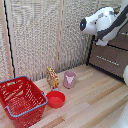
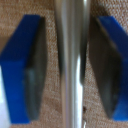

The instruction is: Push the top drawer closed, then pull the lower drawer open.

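Right now your hand is spread around the top drawer's bar handle, pads not touching. Push off-centre and it may slip.

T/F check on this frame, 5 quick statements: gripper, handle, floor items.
1. The gripper has its blue fingers either side of a silver bar handle. True.
2. The fingers are clamped tight on the handle. False: gaps show on both sides of the bar, so the gripper is open.
3. The red basket sits at the exterior view's left. True.
4. The red bowl is inside the basket. False: it sits on the wooden floor beside the basket.
5. The pink cup lies tipped on its side. False: it stands upright near the giraffe toy.
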